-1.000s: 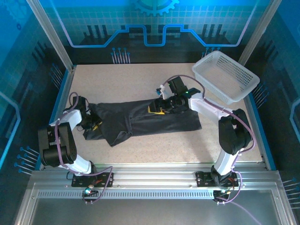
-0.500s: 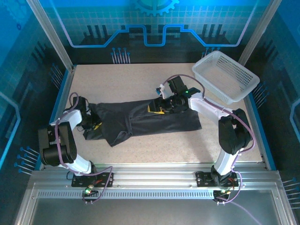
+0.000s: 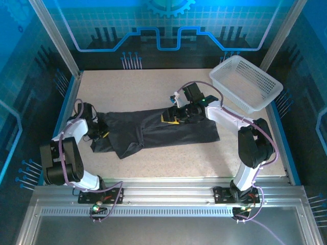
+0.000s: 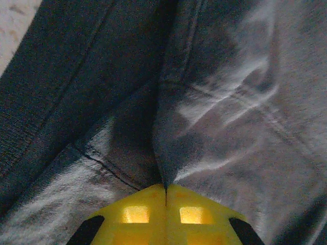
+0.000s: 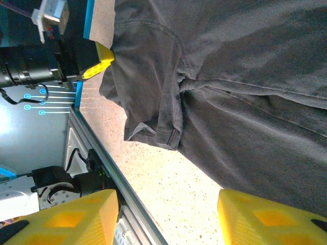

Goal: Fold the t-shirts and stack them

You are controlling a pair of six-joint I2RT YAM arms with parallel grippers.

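Left pincer (image 4: 165, 191) clamps t-shirt (image 4: 219, 117) fold; right pincer (image 5: 168, 209) gapes above it.

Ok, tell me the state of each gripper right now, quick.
Left gripper: closed, pinching a fold of the t-shirt.
Right gripper: open, holding nothing.

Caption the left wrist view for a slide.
The left gripper, yellow fingertips pressed together, pinches a raised fold of the plain dark charcoal cloth t-shirt.

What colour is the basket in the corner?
The basket is white, with latticed sides. The top external view shows it best.
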